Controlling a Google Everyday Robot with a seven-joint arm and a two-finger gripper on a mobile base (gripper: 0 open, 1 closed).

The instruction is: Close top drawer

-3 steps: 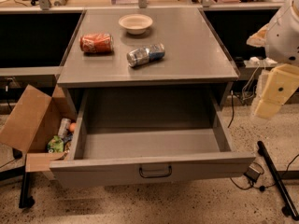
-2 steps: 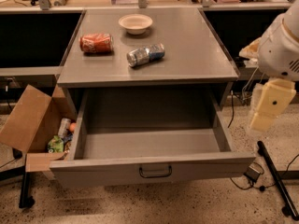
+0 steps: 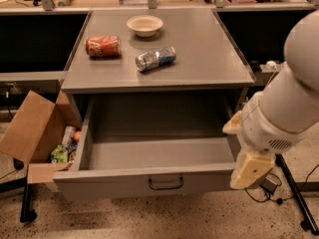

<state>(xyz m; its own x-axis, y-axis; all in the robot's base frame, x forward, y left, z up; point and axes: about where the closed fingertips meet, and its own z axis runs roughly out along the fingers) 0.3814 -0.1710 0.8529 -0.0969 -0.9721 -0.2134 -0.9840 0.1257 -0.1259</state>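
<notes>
Camera view, the only one I've got: the top drawer (image 3: 109,185) is pulled way out of the grey cabinet (image 3: 214,68). Its deep box faces up at me, and the front panel with its little dark wire pull (image 3: 165,183) sits low in the shot. The gripper (image 3: 251,169) hangs at the drawer's right front corner, just beside the end of the panel, on the fat white arm (image 3: 294,98) coming in from the right. The pincer is apart.

My take on doing this well: no need to grab anything. I'd swing the gripper round in front of the panel and centre it near the pull. Then I'd push straight back, slow and level, till the front sits flush. Shoving from that right corner would probably rack it sideways.

I'm also minding the cardboard box (image 3: 30,128) right against the drawer's left side. A hard slam could jostle the red can (image 3: 102,46), crushed can (image 3: 155,59) and bowl (image 3: 144,25) up top.
</notes>
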